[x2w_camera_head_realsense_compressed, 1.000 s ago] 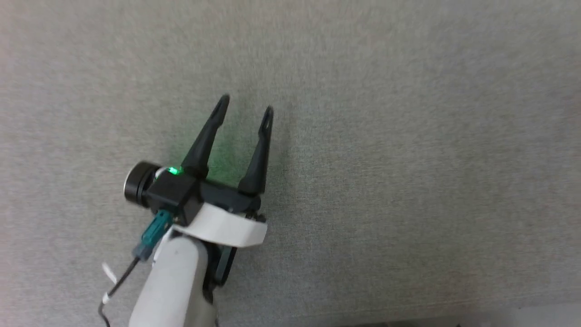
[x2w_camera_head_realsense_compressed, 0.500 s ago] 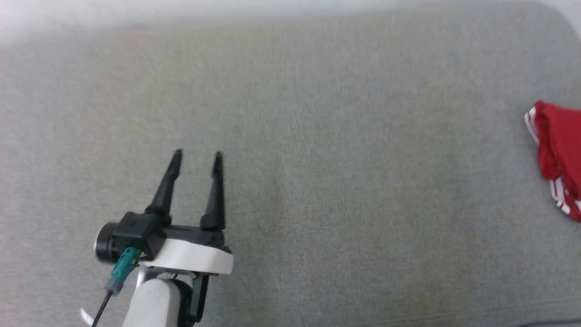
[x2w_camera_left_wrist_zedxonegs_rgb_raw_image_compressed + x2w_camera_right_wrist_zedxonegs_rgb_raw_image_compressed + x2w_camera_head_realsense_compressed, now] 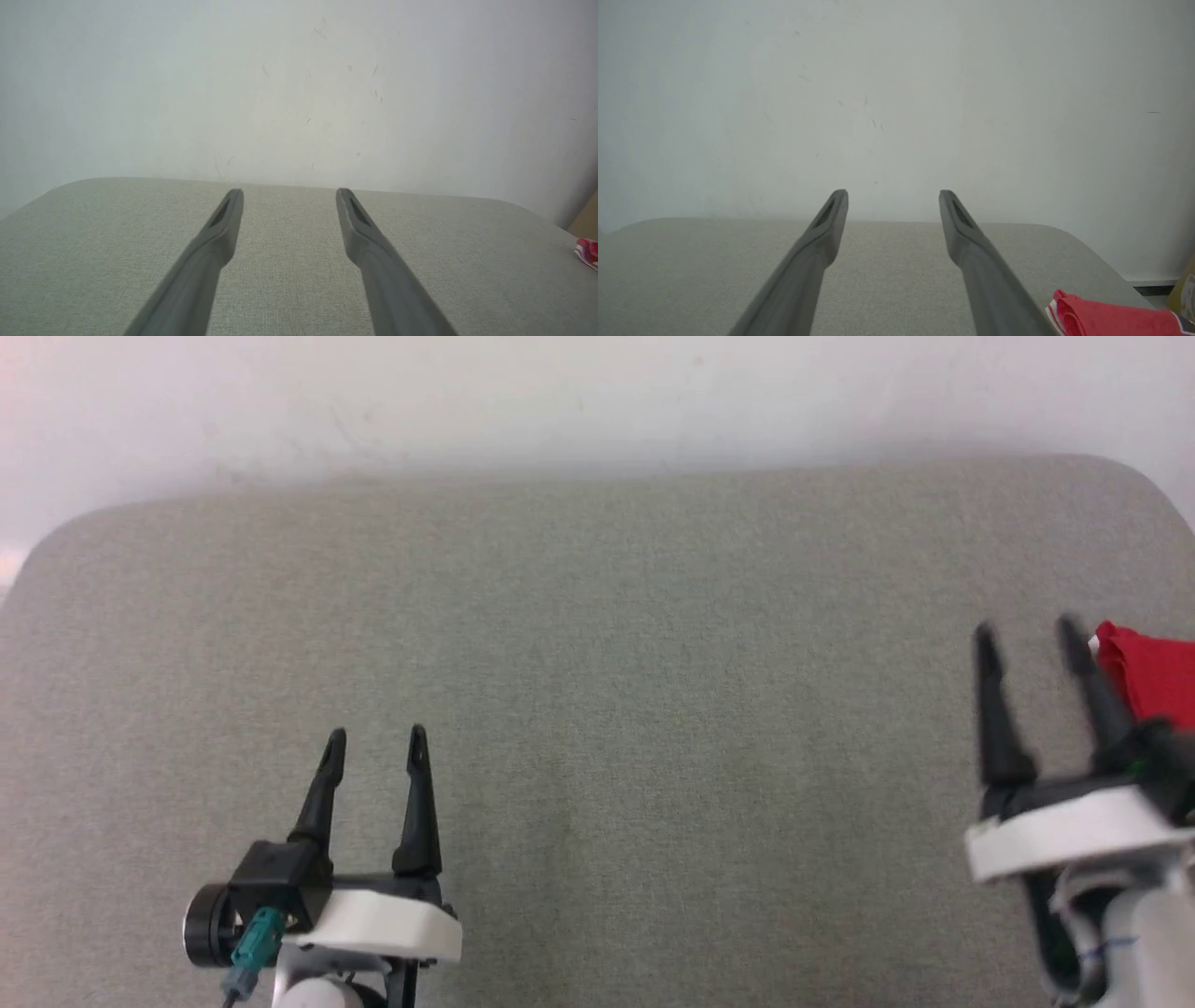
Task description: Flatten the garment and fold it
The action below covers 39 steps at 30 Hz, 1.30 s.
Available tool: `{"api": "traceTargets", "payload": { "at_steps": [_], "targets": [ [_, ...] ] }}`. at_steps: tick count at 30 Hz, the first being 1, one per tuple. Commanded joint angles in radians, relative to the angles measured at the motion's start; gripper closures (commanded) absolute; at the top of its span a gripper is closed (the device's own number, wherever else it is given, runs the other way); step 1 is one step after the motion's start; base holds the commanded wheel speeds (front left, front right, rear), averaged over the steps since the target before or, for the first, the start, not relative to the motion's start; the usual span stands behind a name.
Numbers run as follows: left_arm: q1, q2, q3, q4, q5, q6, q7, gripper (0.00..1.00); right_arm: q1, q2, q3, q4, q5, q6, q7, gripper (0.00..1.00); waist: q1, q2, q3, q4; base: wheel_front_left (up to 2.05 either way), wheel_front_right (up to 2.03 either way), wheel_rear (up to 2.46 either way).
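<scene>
Grey table (image 3: 597, 663), garment (image 3: 1153, 677) cut off beside right hand (image 3: 1025, 631)

both arms are raised above the table, left gripper (image 3: 376, 735) and right gripper (image 3: 1025, 630) spread wide, dark fingers pointing forward, holding nothing

nothing legible found: no text, label, brand, number or sign can be read on any surface in view. the exposed folds of the garment (image 3: 1106, 319) show no readable lettering.
</scene>
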Motion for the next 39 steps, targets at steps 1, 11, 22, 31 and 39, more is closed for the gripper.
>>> {"api": "traceTargets", "payload": {
  "at_steps": [1,11,22,31,39],
  "targets": [
    [0.019,0.0,0.002,0.008,0.005,0.008,-0.005,0.0,0.033,0.01,0.018,0.016,-0.001,-0.002,-0.019,0.0,0.0001,0.0,-0.015,0.013,0.0,0.0,0.0],
    [0.056,0.0,0.001,0.025,0.028,0.013,-0.005,0.0,0.136,0.047,0.045,0.084,-0.041,-0.002,-0.096,0.0,0.0001,0.0,-0.033,0.026,0.0,0.0,0.0],
    [0.06,0.0,0.001,0.035,0.037,0.012,-0.005,0.0,0.143,0.05,0.055,0.096,-0.046,-0.002,-0.112,0.0,0.0001,0.0,-0.039,0.037,0.0,0.0,0.0],
    [0.052,0.0,-0.002,0.036,0.004,0.004,0.004,1.0,0.136,0.046,0.053,0.108,-0.021,0.0,-0.099,1.0,0.0002,0.0,-0.043,0.039,0.0,0.0,0.0],
    [0.051,0.0,0.003,0.032,0.015,0.001,0.02,1.0,0.137,0.047,0.055,0.102,-0.03,0.0,-0.084,1.0,0.0002,0.0,-0.045,0.038,0.0,0.0,0.0]
  ]
}}
